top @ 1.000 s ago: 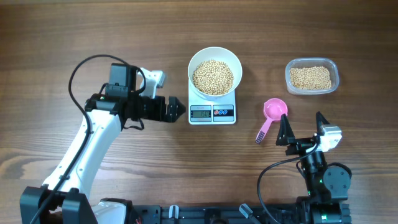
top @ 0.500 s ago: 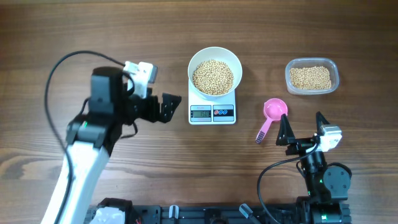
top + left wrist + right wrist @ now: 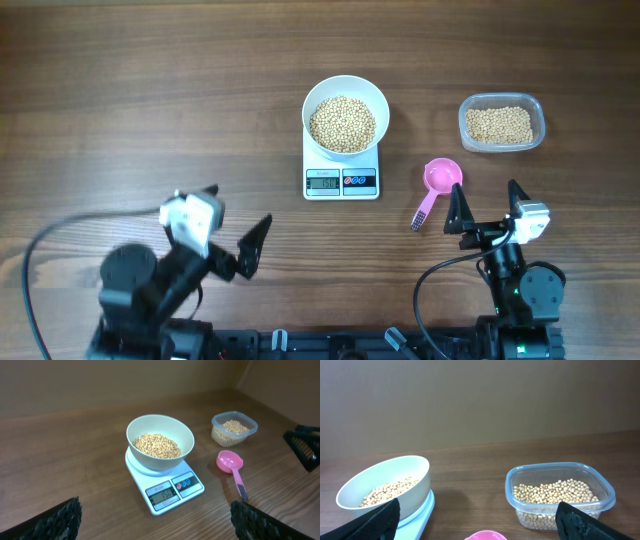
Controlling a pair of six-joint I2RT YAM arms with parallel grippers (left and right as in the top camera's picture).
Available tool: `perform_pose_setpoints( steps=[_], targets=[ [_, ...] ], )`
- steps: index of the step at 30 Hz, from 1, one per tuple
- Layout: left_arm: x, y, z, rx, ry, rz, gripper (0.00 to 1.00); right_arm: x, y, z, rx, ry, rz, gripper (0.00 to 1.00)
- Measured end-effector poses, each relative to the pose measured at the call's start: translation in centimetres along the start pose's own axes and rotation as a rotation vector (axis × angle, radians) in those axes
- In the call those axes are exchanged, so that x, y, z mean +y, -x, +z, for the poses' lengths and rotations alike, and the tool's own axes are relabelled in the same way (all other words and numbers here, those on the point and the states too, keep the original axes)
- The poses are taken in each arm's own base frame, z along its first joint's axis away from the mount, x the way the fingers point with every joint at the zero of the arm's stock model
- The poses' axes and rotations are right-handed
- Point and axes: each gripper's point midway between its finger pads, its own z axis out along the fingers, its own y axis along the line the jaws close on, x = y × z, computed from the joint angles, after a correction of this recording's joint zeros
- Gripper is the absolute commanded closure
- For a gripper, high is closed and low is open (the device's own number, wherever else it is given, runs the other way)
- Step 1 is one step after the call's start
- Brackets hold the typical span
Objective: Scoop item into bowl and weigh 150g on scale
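The wooden counter (image 3: 150, 80) carries a weighing job that looks close to its finish. Both arms are at the near edge, clear of everything. The left tool (image 3: 156, 521) is spread wide and grasps nothing, and its camera looks over the whole set-up. The right tool (image 3: 486, 208) is just as widely released and also empty, just beside the scoop's handle.

At centre, the white scale (image 3: 341, 180) bears the white bowl (image 3: 345, 84) squarely on its platform. The display is lit, and its digits read about 150. To the right, well apart from the scale, sits a clear plastic tub (image 3: 540, 120) with a shallow layer of stock. Between tub and scale lies the pink scoop (image 3: 443, 177), flat on the counter with its cup toward the tub.

The beans (image 3: 342, 123) — the item being weighed — fill the bowl's bottom in a heap.

The step in hand appears to be drawing the left arm back from the scale. To do it well, let nothing touch the bowl or platform while the reading settles. Any correction should come in small amounts — a few beans per scoop, tipped low over the bowl's centre.
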Motion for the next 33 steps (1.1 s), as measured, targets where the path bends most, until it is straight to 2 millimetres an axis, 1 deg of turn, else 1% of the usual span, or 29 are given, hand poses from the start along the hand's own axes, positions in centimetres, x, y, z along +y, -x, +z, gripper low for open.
perform_pose_setpoints(
  steps=[5,8,11,15,19,22,25,30,33],
  targets=[
    [-0.4,-1.6,-1.2,-0.088,0.006,0.043,0.00,0.0,0.0,0.0,0.000,0.000,-0.003,0.00],
    [-0.3,-1.9,-1.5,-0.144,0.018,0.064,0.00,0.0,0.0,0.0,0.000,0.000,-0.003,0.00],
    [0.5,-1.5,-1.0,-0.221,0.045,0.093,0.00,0.0,0.0,0.0,0.000,0.000,-0.005,0.00],
    [1.5,-1.2,0.2,-0.300,0.067,0.128,0.00,0.0,0.0,0.0,0.000,0.000,-0.006,0.00],
    [2.6,-1.9,1.4,-0.349,0.101,0.147,0.00,0.0,0.0,0.0,0.000,0.000,-0.006,0.00],
    [3.4,-2.4,2.0,-0.375,0.128,0.151,0.00,0.0,0.0,0.0,0.000,0.000,-0.006,0.00],
    [4.5,-3.3,2.4,-0.376,0.170,0.140,0.00,0.0,0.0,0.0,0.000,0.000,-0.006,0.00],
    [6.6,-4.4,2.6,-0.363,0.249,0.056,0.00,0.0,0.0,0.0,0.000,0.000,-0.006,0.00],
    [7.5,-4.6,2.3,-0.365,0.288,0.010,0.00,0.0,0.0,0.0,0.000,0.000,-0.006,0.00]
  ],
)
